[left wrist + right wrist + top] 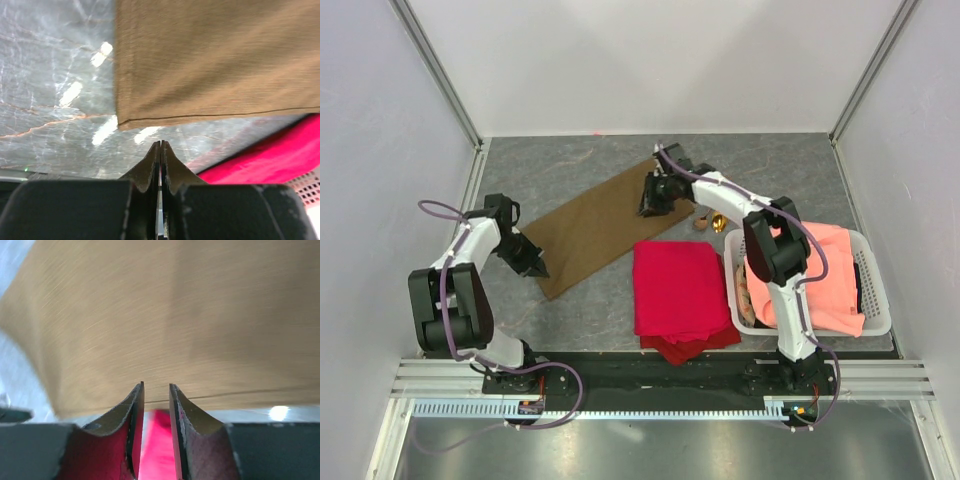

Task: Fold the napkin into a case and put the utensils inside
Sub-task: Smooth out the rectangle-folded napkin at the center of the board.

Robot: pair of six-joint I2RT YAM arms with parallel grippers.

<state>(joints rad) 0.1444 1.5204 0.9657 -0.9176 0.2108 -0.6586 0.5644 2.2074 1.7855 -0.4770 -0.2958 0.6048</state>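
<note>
Grey marbled tabletop point(570, 170) — olive napkin point(590, 225), white walls point(650, 60).

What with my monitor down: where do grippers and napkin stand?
Left gripper shut, empty, beside napkin corner. Right gripper open over its far end. Napkin flat. Red cloth close alongside.

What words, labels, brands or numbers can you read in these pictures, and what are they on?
None: no readable text in any view. The napkin, red cloth, orange cloth, basket and table are all plain.
</note>
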